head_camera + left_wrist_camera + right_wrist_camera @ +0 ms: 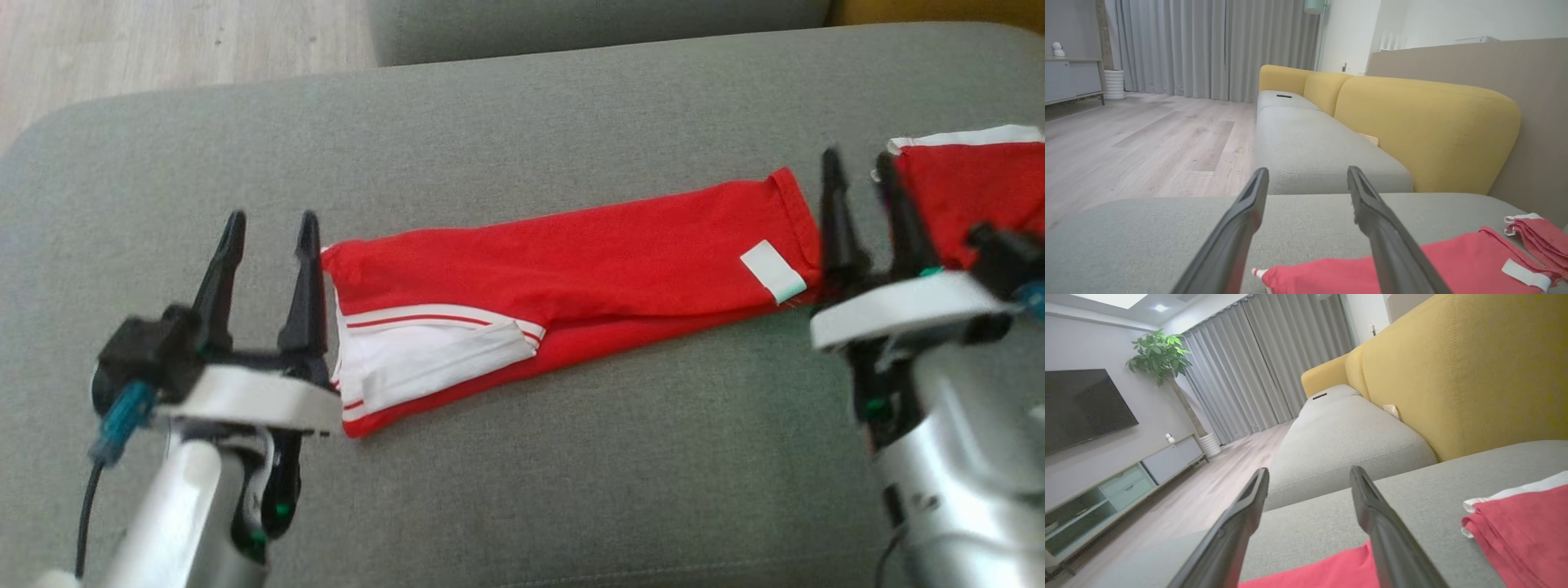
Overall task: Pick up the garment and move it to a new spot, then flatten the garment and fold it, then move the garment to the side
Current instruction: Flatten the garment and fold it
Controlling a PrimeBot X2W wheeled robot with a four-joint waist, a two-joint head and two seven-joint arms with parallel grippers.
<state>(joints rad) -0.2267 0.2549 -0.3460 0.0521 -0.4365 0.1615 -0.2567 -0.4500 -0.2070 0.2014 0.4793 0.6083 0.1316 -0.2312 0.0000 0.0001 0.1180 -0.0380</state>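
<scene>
The garment is red and lies folded into a long strip across the grey seat cushion. Its white striped waistband is at the left end and a white label is near the right end. My left gripper stands open just left of the waistband end, with nothing between its fingers. My right gripper stands open at the strip's right end, also empty. The left wrist view shows the left gripper open, with the garment low on the right. The right gripper is open above the garment's edge.
A second red folded cloth with white trim lies at the cushion's right, close beside my right gripper. A yellow backrest runs along the sofa's far side. Wooden floor lies beyond the cushion's left edge. Another grey seat cushion adjoins ahead.
</scene>
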